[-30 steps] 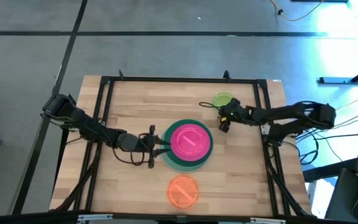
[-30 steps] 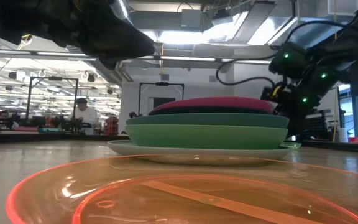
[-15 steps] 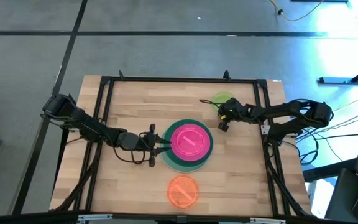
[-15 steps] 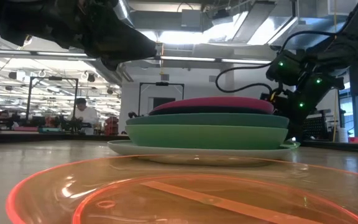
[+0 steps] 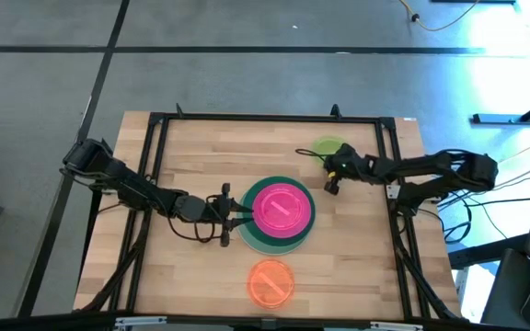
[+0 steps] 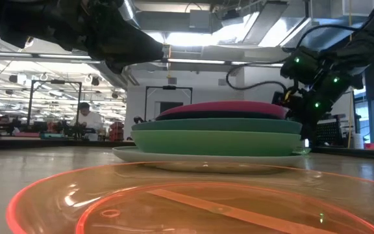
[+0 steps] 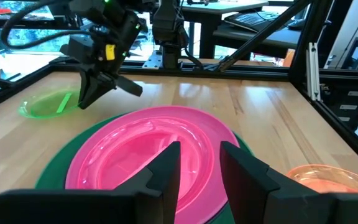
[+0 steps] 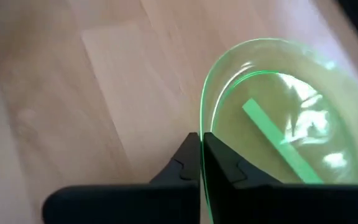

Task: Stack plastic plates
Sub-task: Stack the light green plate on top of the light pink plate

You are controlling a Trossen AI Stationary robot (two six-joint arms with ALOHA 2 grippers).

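Observation:
A stack of plates (image 5: 279, 213) stands mid-table with the magenta plate (image 7: 148, 149) on top. Below it are a blackish-green, a teal, a green and a pale mint plate (image 6: 206, 158). The orange plate (image 5: 270, 281) lies flat near the front edge. The lime plate (image 5: 328, 144) lies at the far right. My left gripper (image 5: 243, 214) is open and level at the stack's left rim, its fingers over the magenta plate (image 7: 199, 162), and touches nothing. My right gripper (image 5: 330, 188) is shut on the lime plate's near rim. No peach or translucent pink plate shows. My right gripper pinches the lime plate's rim (image 8: 202, 121) at its near edge between its two fingers, one inside the plate and one outside. The fingers come from above, pointing down. The rest of the plate (image 7: 45, 104) lies on the table.
A black frame (image 5: 265, 118) runs round the wooden table. Bare wood lies at the far left (image 5: 210, 152) and the near right (image 5: 357, 267). A person (image 6: 86, 120) shows far off in the room behind.
My right arm has shifted a little toward the table's left and back again, staying at the lime plate, which has kept its place.

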